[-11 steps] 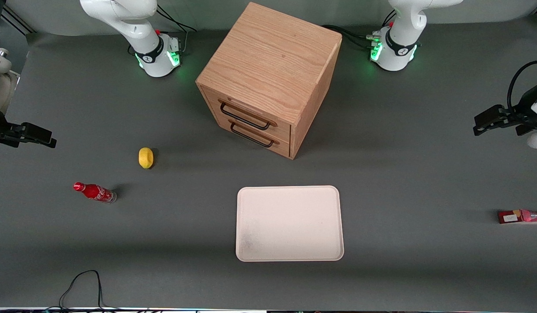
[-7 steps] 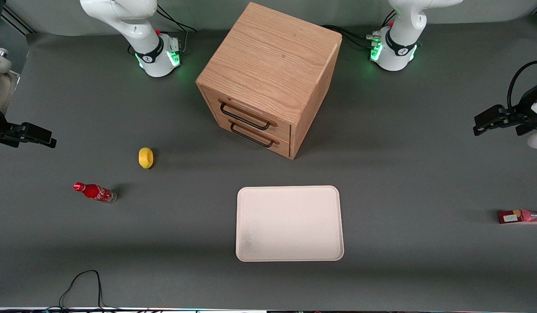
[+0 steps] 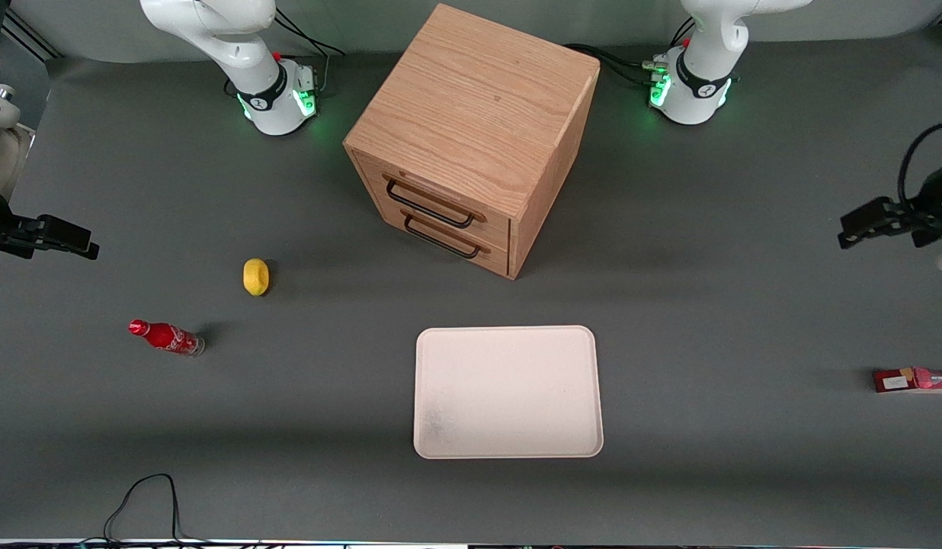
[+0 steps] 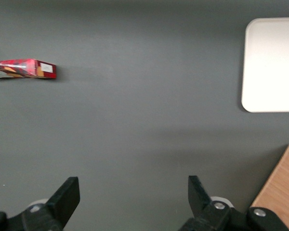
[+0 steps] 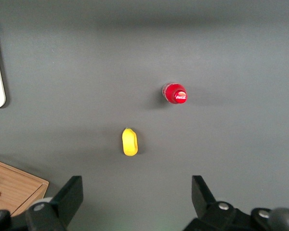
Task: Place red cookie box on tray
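Note:
The red cookie box [image 3: 917, 380] lies flat on the grey table at the working arm's end, partly cut off by the picture's edge; the left wrist view shows it as a thin dark-red carton [image 4: 23, 69] with a white patch. The cream tray [image 3: 507, 391] sits near the table's middle in front of the drawer cabinet, and one side of the tray [image 4: 272, 65] shows in the wrist view. My gripper [image 3: 860, 226] hangs above the table, farther from the front camera than the box, well apart from it. The gripper [image 4: 133, 192] is open with nothing between its fingers.
A wooden two-drawer cabinet [image 3: 471, 137] stands farther from the front camera than the tray. A yellow lemon [image 3: 255, 276] and a small red Coca-Cola bottle [image 3: 166, 337] lie toward the parked arm's end. A black cable [image 3: 143, 503] loops at the table's near edge.
My gripper has shifted a little toward the working arm's end of the table and slightly nearer to the front camera. Nothing else moved.

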Robot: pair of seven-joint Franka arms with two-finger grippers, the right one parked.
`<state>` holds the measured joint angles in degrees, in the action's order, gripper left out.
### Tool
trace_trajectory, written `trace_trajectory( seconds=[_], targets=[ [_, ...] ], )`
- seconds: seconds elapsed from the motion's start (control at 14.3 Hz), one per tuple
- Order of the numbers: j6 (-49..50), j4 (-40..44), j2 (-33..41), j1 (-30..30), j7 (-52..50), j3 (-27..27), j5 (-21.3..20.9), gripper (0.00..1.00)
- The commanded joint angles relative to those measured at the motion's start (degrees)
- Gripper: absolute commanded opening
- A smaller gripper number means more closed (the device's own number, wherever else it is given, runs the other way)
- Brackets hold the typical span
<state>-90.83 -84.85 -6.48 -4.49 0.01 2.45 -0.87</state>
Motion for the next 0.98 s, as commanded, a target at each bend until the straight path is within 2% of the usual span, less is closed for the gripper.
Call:
trace_trajectory(
  seconds=[0.0,0.49,0.91],
  targets=[
    [0.2,7.9,-7.1,-4.4,1.9,0.0,-0.1,1.0],
    [0.0,32.1,-28.1,-18.1,17.3,0.1,-0.1,1.0],
    [-5.5,34.0,-32.4,-27.0,24.7,0.5,0.3,1.0]
  ],
)
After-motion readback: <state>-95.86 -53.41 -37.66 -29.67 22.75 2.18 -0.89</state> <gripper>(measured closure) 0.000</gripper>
